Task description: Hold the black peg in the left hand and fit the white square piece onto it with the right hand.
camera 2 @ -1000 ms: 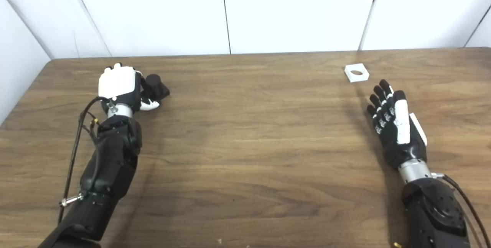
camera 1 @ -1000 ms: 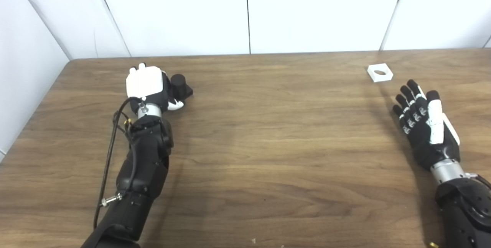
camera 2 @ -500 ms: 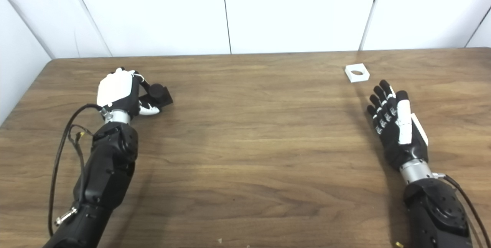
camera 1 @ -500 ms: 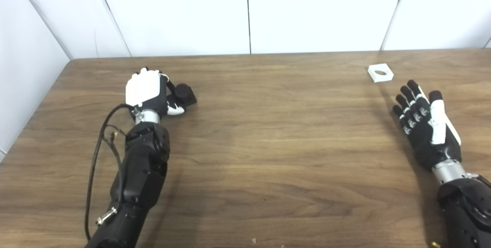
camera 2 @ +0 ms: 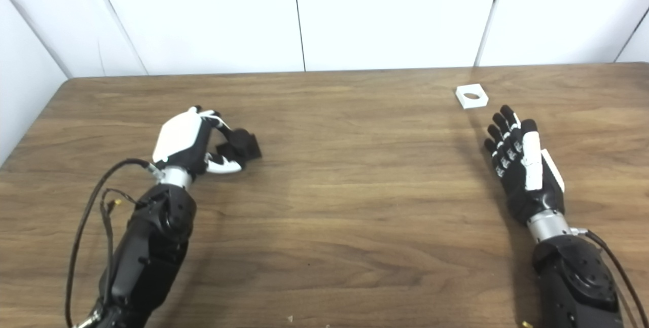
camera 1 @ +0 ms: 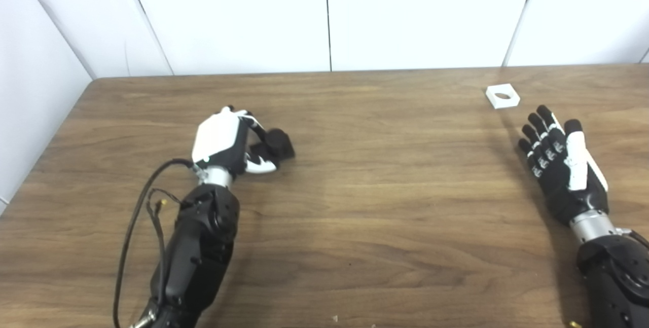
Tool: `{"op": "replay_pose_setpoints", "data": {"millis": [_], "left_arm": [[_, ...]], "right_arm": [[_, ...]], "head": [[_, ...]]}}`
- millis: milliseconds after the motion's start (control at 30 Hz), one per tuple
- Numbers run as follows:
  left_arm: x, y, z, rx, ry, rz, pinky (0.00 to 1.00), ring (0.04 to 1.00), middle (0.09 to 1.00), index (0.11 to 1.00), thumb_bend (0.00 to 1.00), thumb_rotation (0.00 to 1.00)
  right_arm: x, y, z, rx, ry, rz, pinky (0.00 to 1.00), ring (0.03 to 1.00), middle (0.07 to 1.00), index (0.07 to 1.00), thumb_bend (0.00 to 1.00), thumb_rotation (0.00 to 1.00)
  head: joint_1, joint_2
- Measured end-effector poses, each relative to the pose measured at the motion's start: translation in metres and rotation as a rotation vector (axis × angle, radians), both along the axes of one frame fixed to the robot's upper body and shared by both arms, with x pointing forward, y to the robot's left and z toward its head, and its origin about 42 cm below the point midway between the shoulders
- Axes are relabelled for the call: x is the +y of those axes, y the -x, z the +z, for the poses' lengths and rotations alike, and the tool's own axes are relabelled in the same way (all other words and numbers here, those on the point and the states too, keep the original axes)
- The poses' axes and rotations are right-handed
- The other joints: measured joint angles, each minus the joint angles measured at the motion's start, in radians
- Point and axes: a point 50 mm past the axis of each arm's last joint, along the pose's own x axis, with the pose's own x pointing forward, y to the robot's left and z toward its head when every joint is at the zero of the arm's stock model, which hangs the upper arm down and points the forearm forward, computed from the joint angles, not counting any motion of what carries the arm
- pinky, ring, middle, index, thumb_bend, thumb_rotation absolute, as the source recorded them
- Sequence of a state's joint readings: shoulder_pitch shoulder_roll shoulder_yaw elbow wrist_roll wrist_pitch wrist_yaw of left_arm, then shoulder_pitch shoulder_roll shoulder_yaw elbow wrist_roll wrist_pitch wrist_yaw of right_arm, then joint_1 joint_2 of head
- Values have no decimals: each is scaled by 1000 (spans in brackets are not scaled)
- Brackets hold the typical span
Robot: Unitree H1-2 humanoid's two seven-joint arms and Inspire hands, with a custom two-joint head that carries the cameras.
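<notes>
1. Black peg [camera 1: 278, 143] gripped in the left hand [camera 1: 223, 144], fingers curled round it, left of the bench's middle; whether lifted or resting on the wood, cannot tell. Peg's long axis roughly upright.
2. White square piece [camera 1: 502, 96] lying flat near the far right of the bench [camera 1: 385, 206], round hole facing up, touched by nothing.
3. Right hand [camera 1: 563, 166] holding nothing, fingers spread and straight, palm turned inward, hovering or resting just short of the square piece, fingertips aimed toward it.
4. Key relation: square piece ahead of the right hand and slightly to its left, near but apart; far nearer this hand than the left one.
5. Peg and square piece well apart, but less than half the bench's width between them.
6. Likely next: reach forward with the right hand, pinch the piece by its edges, then carry it leftward to the peg.
</notes>
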State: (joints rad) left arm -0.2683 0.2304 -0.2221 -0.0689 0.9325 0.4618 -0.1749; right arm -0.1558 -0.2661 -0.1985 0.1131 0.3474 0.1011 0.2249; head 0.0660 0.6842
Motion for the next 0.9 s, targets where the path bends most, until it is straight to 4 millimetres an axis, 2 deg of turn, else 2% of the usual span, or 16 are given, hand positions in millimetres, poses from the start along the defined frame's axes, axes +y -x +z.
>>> {"op": "replay_pose_setpoints", "data": {"millis": [333,900], "left_arm": [[-30,35,2,29,21,-123,1000,1000,897,492,518,74],[-64,70,-5,-40,-20,-252,1000,1000,889,491,516,75]], "right_arm": [[4,-2,0,5,24,11,1000,1000,1000,1000,563,991],[7,-2,2,18,36,3,1000,1000,1000,1000,569,977]], "head": [[-9,11],[-34,28]]}}
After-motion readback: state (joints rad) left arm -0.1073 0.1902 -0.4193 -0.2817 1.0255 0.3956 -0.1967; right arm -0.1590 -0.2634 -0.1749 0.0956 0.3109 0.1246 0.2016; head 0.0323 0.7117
